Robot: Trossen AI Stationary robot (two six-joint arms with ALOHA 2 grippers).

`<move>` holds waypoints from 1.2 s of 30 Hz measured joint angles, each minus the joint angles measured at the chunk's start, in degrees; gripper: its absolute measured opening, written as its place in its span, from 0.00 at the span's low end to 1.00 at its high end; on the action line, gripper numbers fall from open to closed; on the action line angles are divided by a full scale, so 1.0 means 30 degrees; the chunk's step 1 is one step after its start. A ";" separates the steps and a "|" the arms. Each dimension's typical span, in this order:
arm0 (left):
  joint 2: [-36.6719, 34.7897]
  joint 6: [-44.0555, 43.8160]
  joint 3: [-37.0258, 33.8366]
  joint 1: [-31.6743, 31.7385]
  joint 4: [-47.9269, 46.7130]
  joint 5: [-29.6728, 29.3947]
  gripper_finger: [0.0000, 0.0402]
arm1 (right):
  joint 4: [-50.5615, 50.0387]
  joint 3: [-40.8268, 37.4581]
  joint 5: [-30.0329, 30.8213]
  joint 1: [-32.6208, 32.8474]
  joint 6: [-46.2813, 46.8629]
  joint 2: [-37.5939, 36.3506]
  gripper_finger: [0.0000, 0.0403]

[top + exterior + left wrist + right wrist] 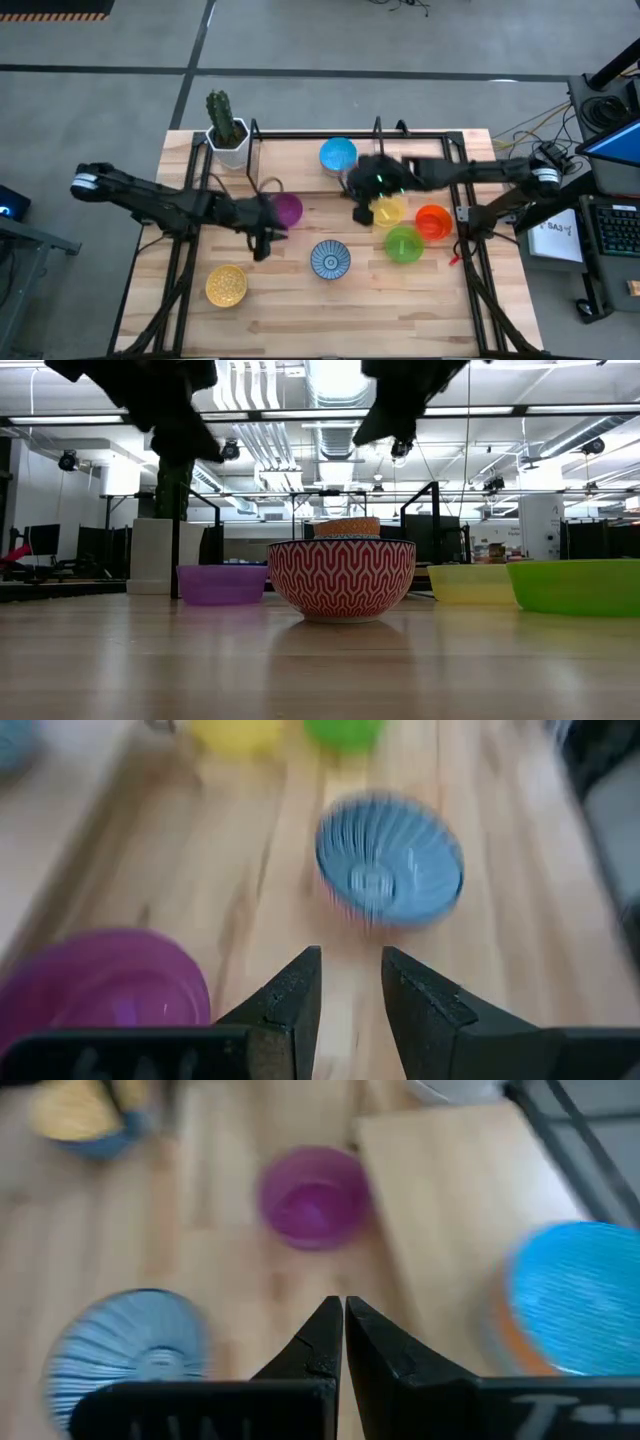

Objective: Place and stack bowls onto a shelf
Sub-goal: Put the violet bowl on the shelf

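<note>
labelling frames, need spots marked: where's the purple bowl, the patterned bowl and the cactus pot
purple bowl (288, 208): high view, on the inside of the bowl
patterned bowl (329, 259): high view, on the middle of its blue-and-white inside
cactus pot (229, 145): high view, on the white pot's side, below the cactus

Robotics lab or test hall, open-plan and industrial. Exposed silver ducting (335, 400) and pipework overhead, with strip lights (300, 415) running across a bare ceiling. Grey concrete floor (400, 40) marked with painted lines around a wooden worktable (300, 310). Laptop (615, 140), keyboard (615, 235) and loose cabling (540, 125) set on a side bench beside the table. Black metal frames (425, 510) and further workstations with monitors (40, 540) ranged through the hall behind. Two dark robot arms (160, 200) mounted at the table
</note>
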 joint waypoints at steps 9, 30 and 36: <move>0.3607 0.1047 0.1705 -0.0025 -0.4573 -0.0418 0.26 | 0.6209 -0.5660 0.2292 0.3089 0.2159 -0.2430 0.02; 1.0060 0.2714 0.2243 0.1247 -0.3748 -0.3736 0.34 | 0.6794 -0.6792 0.3084 0.3305 0.2569 -0.2666 0.02; 1.0131 0.2662 0.2662 0.0929 -0.4039 -0.2969 0.08 | 0.6765 -0.6800 0.3089 0.3297 0.2152 -0.2652 0.02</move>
